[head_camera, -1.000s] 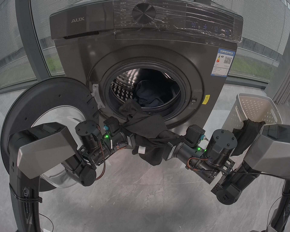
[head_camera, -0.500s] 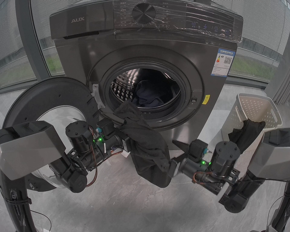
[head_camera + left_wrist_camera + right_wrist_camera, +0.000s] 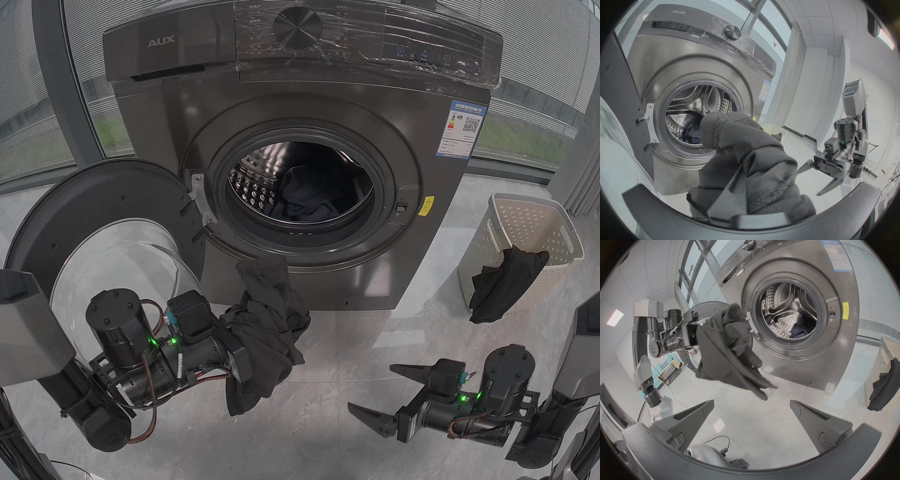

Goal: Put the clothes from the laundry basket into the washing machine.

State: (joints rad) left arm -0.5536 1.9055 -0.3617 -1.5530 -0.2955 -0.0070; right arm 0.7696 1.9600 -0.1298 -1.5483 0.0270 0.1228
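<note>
A dark grey garment hangs bunched from my left gripper, which is shut on it low in front of the washing machine, below the drum opening. In the left wrist view the garment drapes over the fingers. My right gripper is open and holds nothing, low over the floor to the right. The drum holds dark blue clothing. The laundry basket stands at the right with a black garment hanging over its rim.
The machine's round door stands swung open on the left, close behind my left arm. Bare grey floor lies between the two grippers and the machine front. Windows run behind the machine.
Both arms have pulled back from the drum opening. The right gripper has let go of the garment and opened. The garment now hangs from the left gripper alone.
</note>
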